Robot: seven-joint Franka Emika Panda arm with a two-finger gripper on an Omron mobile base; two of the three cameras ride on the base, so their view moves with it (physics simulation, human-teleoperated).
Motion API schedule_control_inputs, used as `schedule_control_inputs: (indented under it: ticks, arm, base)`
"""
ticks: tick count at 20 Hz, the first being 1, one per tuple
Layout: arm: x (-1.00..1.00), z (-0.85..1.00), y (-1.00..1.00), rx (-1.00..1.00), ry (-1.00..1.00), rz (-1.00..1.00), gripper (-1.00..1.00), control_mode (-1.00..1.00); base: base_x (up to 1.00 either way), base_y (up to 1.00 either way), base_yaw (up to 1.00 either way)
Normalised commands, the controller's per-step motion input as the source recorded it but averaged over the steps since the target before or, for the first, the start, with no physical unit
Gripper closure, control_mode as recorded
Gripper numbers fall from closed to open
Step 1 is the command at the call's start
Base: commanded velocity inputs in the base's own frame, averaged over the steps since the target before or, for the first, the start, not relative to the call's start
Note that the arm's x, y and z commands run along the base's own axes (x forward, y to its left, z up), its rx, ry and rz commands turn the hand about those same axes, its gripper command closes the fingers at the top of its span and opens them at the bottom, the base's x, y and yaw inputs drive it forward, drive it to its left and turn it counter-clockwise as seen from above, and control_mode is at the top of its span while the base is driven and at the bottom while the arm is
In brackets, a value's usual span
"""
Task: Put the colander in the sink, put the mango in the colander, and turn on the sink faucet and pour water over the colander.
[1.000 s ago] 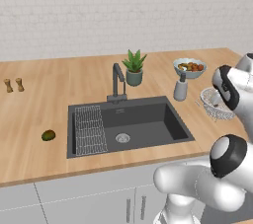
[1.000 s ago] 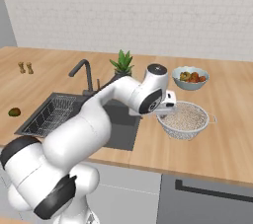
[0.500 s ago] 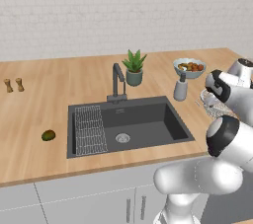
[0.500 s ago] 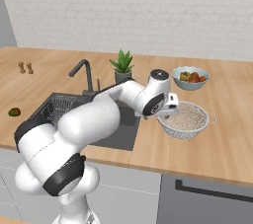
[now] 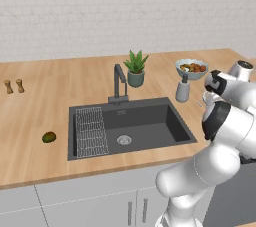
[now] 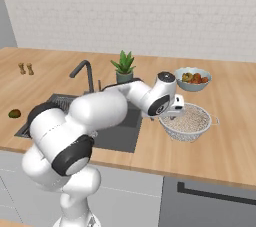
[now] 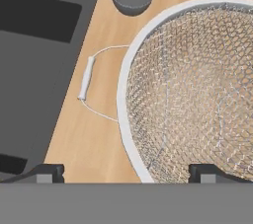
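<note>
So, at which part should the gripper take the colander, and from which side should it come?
Probably the rim of the colander on the sink side, from above: the open gripper already straddles it, one fingertip outside and one inside. The rim is thin and firm; the wire handle looks too slim.

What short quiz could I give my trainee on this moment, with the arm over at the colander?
1. True or false: the colander already sits in the sink.
2. Which side of the sink does the mango lie on in the left base view: A) left, on the counter, B) inside the basin, C) right, by the fruit bowl?
3. In the hand view, what does the gripper straddle?

Key
1. False: it stands on the counter, right of the sink.
2. A.
3. The colander's white rim, near its wire handle; the fingertips stand apart, one on each side.
</note>
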Motion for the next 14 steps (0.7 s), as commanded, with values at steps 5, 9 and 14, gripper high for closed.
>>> schedule_control_inputs:
  ticks: [5,9,14]
  arm:
    - [0.2,-0.14,0.0,-0.03,0.0,0.0,-1.0,-1.0]
    - [0.14,-0.25,-0.01,-0.04,0.0,0.0,-1.0,-1.0]
    - [0.03,-0.27,-0.01,-0.04,0.0,0.0,-1.0,-1.0]
  base:
    - [0.0,0.0,0.0]
    - [0.0,0.0,0.0]
    - [0.0,0.0,0.0]
